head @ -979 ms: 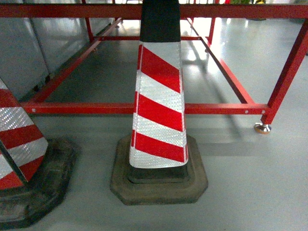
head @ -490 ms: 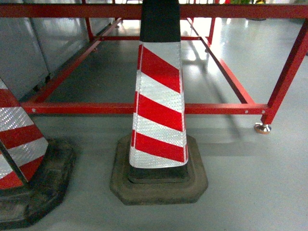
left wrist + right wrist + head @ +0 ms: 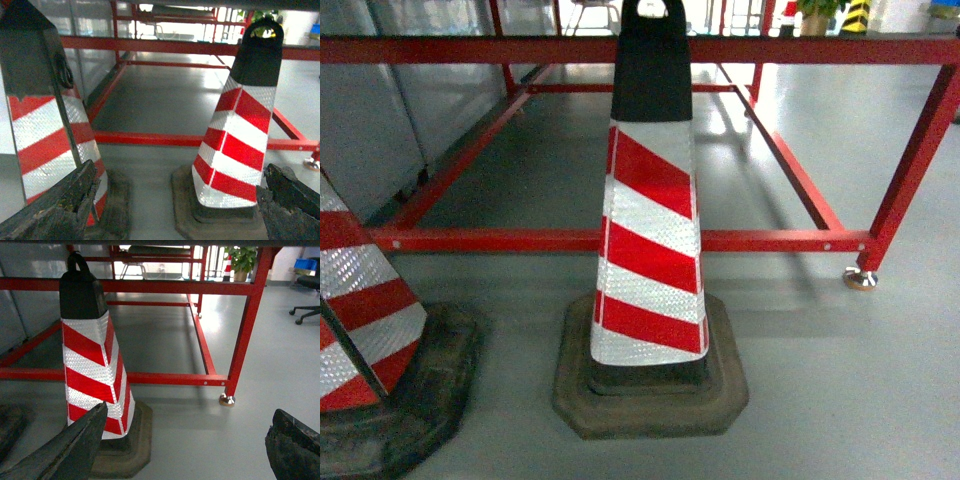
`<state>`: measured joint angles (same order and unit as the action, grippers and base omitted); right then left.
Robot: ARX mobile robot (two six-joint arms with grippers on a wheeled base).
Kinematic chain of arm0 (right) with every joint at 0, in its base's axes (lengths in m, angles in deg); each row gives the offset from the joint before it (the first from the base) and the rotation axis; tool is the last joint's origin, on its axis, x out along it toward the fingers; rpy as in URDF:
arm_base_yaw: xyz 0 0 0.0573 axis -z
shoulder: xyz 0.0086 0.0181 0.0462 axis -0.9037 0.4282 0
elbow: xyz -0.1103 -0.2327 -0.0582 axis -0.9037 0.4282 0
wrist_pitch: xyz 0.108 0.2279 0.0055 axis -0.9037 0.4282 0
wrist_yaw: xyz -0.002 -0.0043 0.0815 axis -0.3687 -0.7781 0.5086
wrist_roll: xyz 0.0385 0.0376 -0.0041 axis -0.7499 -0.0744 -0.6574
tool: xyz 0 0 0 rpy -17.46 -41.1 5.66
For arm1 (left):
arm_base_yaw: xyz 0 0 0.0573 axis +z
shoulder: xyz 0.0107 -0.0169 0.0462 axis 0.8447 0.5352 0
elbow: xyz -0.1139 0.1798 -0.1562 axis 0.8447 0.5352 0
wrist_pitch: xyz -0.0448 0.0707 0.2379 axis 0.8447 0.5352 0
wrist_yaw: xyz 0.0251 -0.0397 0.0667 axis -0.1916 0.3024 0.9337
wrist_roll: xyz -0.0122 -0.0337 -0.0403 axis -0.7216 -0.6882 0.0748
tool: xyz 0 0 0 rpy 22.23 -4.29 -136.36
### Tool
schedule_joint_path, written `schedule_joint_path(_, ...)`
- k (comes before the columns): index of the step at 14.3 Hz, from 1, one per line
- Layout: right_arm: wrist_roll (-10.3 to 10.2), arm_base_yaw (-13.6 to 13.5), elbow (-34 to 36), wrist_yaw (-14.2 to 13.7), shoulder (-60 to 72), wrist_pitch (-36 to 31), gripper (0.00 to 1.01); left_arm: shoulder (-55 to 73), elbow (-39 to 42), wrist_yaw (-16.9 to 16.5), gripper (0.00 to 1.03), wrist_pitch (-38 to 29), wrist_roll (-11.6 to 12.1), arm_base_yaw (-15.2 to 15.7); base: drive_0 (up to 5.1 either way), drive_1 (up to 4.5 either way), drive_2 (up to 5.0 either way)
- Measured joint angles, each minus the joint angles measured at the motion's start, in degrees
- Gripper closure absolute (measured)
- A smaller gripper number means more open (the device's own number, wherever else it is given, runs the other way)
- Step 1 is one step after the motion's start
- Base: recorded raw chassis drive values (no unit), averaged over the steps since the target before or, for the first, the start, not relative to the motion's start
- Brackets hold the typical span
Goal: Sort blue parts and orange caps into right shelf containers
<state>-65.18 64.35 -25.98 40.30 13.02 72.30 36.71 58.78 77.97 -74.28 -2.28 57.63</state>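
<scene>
Apart from a blue container in the background, blue parts, orange caps and shelf containers are nowhere in any of my views. My left gripper (image 3: pixel 175 210) and right gripper (image 3: pixel 192 452) both hang spread apart, holding nothing. A striped traffic cone (image 3: pixel 650 240) stands at 12 o'clock, another cone (image 3: pixel 360 320) at 9; driving forward risks knocking them into the red frame (image 3: pixel 770 240).

Left cone (image 3: pixel 360 330) cropped by head view edge; centre cone (image 3: pixel 650 260) tip cut off.
</scene>
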Motion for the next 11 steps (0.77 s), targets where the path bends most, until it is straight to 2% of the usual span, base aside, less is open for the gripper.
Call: schedule_joint_path(11, 0.04, 0.00, 0.00, -0.04, 0.00, -0.04, 0.03, -0.02, 0.00, 0.02, 0.05, -0.13, 0.59, 0.00, 0.0, 0.00, 0.0)
